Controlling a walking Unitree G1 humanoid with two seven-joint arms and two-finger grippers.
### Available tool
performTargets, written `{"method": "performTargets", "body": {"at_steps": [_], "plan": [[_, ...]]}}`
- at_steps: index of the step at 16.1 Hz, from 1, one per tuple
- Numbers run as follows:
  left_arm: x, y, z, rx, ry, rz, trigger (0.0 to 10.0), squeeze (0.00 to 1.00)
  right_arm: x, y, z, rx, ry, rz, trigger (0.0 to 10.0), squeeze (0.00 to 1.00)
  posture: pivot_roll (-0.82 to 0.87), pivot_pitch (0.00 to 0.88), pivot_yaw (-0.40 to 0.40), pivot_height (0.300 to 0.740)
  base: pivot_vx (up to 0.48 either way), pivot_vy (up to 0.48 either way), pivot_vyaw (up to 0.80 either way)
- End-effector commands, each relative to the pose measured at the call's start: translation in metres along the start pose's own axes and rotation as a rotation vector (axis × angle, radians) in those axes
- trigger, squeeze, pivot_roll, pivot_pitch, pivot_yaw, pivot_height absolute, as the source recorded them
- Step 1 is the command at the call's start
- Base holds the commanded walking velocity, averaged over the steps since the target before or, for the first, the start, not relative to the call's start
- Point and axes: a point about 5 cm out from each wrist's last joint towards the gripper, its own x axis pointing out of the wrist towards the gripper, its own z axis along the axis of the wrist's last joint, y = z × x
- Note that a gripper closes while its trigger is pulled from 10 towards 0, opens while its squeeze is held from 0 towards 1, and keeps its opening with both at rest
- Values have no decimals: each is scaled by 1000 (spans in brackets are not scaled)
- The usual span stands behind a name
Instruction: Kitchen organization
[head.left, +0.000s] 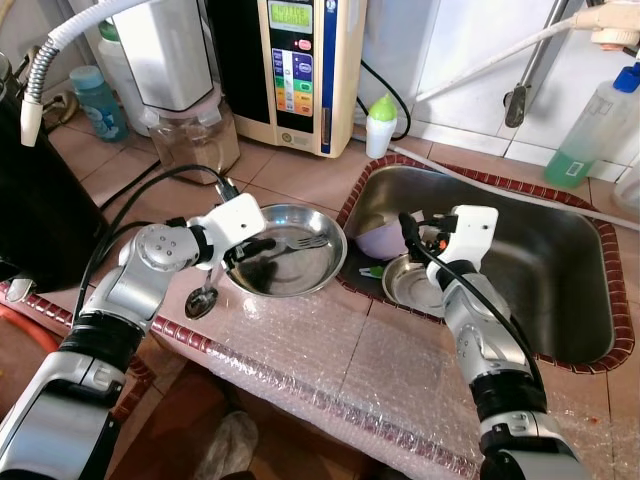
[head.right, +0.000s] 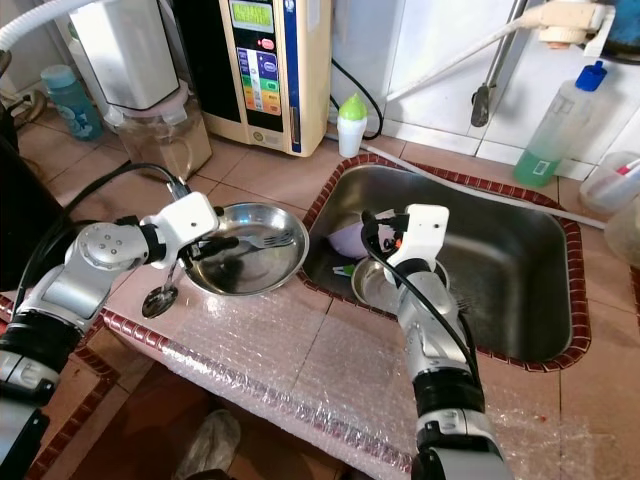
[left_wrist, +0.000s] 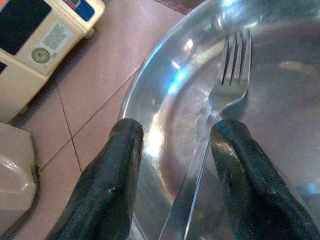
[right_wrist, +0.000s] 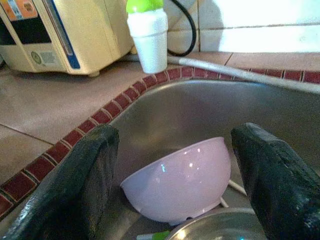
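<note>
Two silver arms reach forward over a tiled counter (head.left: 300, 175) whose near edge is covered by bubble wrap (head.left: 330, 365).

Left pincer (head.left: 256, 249): fingers apart, straddling the handle of a fork (left_wrist: 220, 107) without visibly gripping it. The fork lies inside a steel plate (head.left: 290, 250) on the counter just left of the sink; its tines point away from the pincer.

Spoon (head.left: 201, 300): on the counter, just beside the plate's near-left rim.

Right pincer (right_wrist: 175, 165): fingers spread wide, empty, held above the left part of the steel sink (head.left: 540, 270).

Pink bowl (right_wrist: 180, 180): tilted on its side in the sink, between the right pincer's fingers in the wrist view, not touched. A small steel dish (head.left: 410, 285) sits just nearer than it.

Small white bottle with a green cap (head.left: 379, 125): upright behind the sink's far-left corner.

Cream appliance (head.left: 300, 70): at the wall, with a clear jar (head.left: 195, 135) to its left.

Green liquid bottle (head.left: 590, 130): far right, by the wall.
</note>
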Motion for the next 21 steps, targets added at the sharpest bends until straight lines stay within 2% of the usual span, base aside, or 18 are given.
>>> {"method": "performTargets", "body": {"at_steps": [1, 5, 6, 7, 8, 9, 11, 15, 17, 21], "plan": [[0, 4, 6, 41, -25, -25, 10000, 1000, 0, 0, 5, -4, -13, 7, 10000, 0, -41, 0, 35, 740, 0, 0, 0], [5, 1, 3, 31, -39, -82, 10000, 1000, -1, 0, 6, -6, -11, 5, 10000, 0, -44, 0, 35, 740, 0, 0, 0], [8, -1, -1, 19, -37, -111, 10000, 0, -1, 1, 6, -6, -10, 7, 10000, 0, -44, 0, 35, 740, 0, 0, 0], [10, -2, -6, 13, -17, -112, 9294, 0, -1, 1, 6, -5, -10, 8, 10000, 0, -43, 0, 34, 740, 0, 0, 0], [12, -2, -8, 17, -9, -113, 4510, 0, -1, 2, 6, -5, -9, 8, 10000, 0, -48, 0, 37, 740, 0, 0, 0], [13, -3, -9, 21, -1, -117, 2235, 0, -1, 2, 6, -5, -10, 7, 10000, 0, -48, 0, 37, 740, 0, 0, 0], [15, -2, -11, 30, 15, -124, 0, 0, -3, 1, 6, -5, -8, 3, 10000, 0, -53, 0, 41, 740, 0, 0, 0], [17, -2, -13, 33, 19, -155, 0, 0, -5, 0, 5, -4, -5, -5, 10000, 0, -59, 0, 47, 740, 0, 0, 0], [16, -3, -16, 46, 51, -203, 0, 0, -5, 0, 5, -4, -5, -6, 10000, 0, -56, 0, 48, 740, 0, 0, 0], [13, 1, -19, 49, 69, -222, 0, 0, -2, 1, 6, -3, -6, -4, 10000, 0, -49, 0, 47, 740, 0, 0, 0]]}}
